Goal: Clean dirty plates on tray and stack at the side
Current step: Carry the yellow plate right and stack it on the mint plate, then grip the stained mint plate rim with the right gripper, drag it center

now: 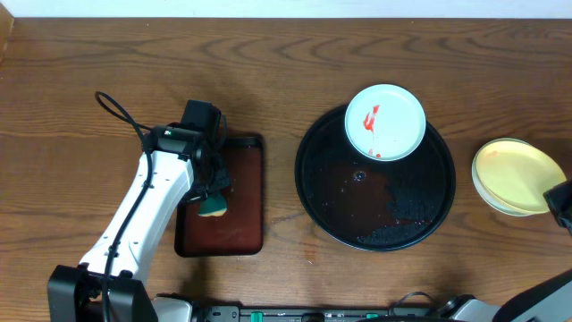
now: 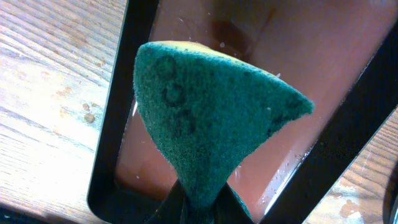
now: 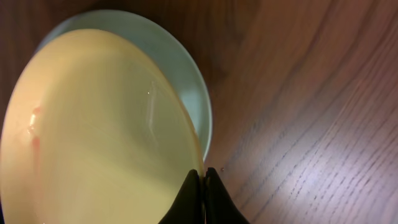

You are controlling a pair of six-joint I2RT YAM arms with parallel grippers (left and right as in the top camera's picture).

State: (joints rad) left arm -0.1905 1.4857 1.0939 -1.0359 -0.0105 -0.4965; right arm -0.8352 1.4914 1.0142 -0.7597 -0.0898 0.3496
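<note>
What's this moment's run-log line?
left end effector shut on sponge over red-brown tray | right end effector shut on yellow plate atop blue plate | smeared plate on black tray

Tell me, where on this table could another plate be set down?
Bare table lies between the red-brown tray and the black tray, and along the far edge. The black tray's near half is free too. The right side is crowded by the stacked plates.
</note>
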